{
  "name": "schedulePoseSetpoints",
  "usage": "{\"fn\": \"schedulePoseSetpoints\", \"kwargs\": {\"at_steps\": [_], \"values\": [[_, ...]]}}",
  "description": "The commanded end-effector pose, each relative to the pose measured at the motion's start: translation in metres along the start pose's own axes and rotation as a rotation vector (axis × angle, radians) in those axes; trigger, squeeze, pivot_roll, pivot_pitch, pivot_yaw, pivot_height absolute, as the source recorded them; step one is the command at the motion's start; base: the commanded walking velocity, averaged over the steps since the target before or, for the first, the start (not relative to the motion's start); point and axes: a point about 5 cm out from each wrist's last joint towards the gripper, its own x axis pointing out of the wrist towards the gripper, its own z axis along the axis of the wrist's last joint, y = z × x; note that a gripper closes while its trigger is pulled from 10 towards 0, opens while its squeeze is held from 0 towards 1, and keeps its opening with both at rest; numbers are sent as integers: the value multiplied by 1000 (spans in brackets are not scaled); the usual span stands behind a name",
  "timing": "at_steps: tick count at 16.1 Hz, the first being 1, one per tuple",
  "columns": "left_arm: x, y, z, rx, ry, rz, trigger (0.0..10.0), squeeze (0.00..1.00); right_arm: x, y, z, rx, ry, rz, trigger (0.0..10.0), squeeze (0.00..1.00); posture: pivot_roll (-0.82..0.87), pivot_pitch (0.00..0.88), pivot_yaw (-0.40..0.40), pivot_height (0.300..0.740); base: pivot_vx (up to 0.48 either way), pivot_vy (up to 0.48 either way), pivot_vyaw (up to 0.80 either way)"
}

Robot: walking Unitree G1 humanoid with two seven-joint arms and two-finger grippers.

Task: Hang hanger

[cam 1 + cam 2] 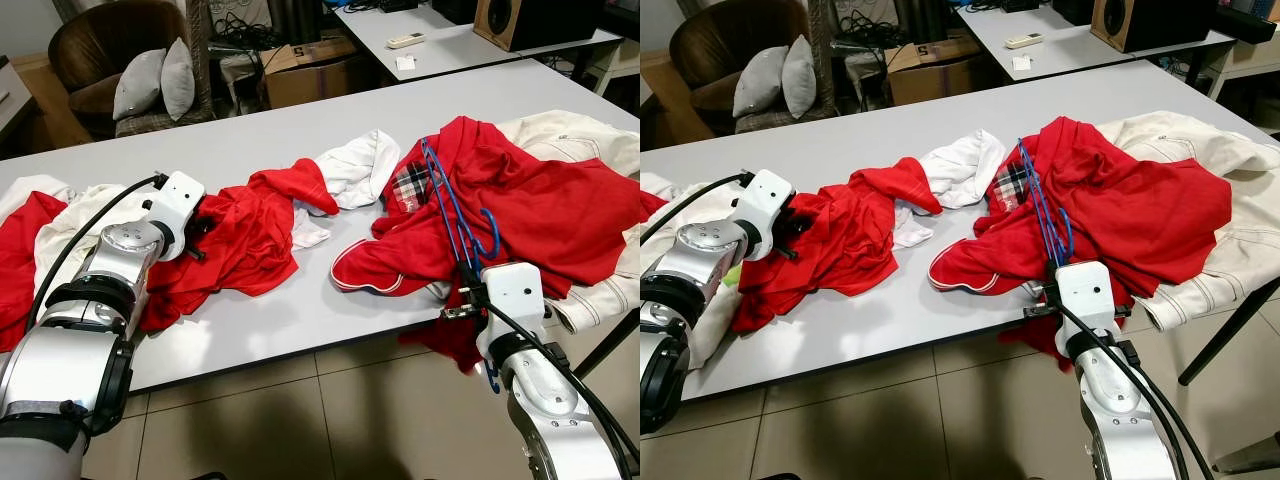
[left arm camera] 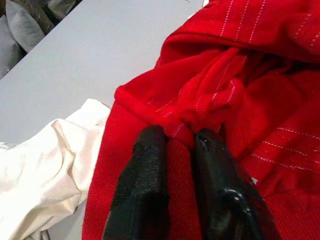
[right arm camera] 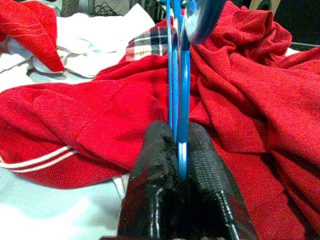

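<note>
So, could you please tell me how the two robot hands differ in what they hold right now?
The left hand pinches a fold of red striped cloth; the right hand clamps a thin blue plastic hanger. The left rests over the grey table; the right sits at its near edge. Both are shut.

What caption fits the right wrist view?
Right hand shut on the blue hanger, held upright over a red shirt.

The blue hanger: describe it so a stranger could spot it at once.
On the long grey table, look at the red garment heaped toward the robot's right. The blue hanger stands on it, pinched by the right gripper; it is the sole thin blue wire frame among cloth.
</note>
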Motion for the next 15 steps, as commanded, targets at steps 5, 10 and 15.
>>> {"fn": "schedulePoseSetpoints", "kwargs": {"at_steps": [5, 10, 15], "values": [[-5, 9, -11, -17, 35, 69, 0, 0, 2, 1, 1, 2, -5, 5, 10000, 0, -153, 0, 150, 740, 0, 0, 0], [-12, 26, 17, -344, -241, 80, 0, 0, 2, -1, 3, 5, -16, -9, 10000, 0, -156, 0, 152, 740, 0, 0, 0], [-40, 50, 80, -703, -754, -48, 0, 0, 9, 1, 22, 65, -126, 8, 10000, 0, -123, 0, 133, 740, 0, 0, 0]]}}
